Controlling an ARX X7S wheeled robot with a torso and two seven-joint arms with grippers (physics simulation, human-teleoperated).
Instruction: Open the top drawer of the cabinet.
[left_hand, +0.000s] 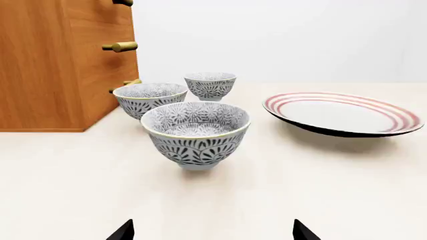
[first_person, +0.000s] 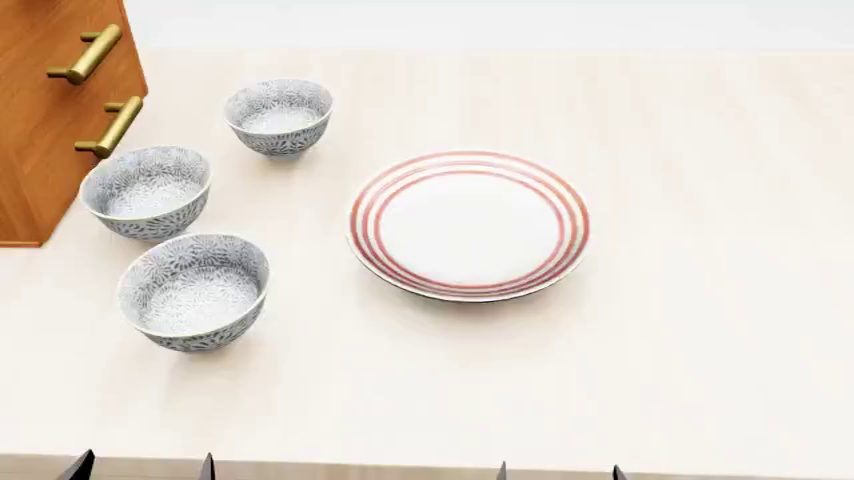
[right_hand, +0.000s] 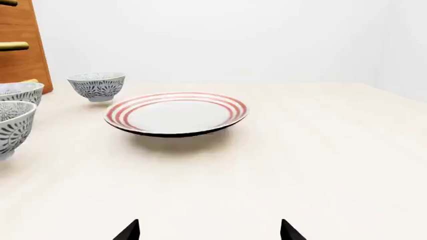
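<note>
Orange-brown wooden cabinet, brass bar handles, both claws' fingertips spread, grasping nothing

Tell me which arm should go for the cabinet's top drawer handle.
Left, probably. The cabinet stands at the table's far left, on the left gripper side. The right gripper faces the striped plate, farther away. Three patterned bowls sit along the left arm's approach.

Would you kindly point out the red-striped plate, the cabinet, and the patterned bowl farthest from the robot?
red-striped plate (first_person: 469, 224): head view, white centre.
cabinet (left_hand: 40, 65): left wrist view, side panel.
farthest patterned bowl (first_person: 279, 116): head view, inner bottom.
</note>
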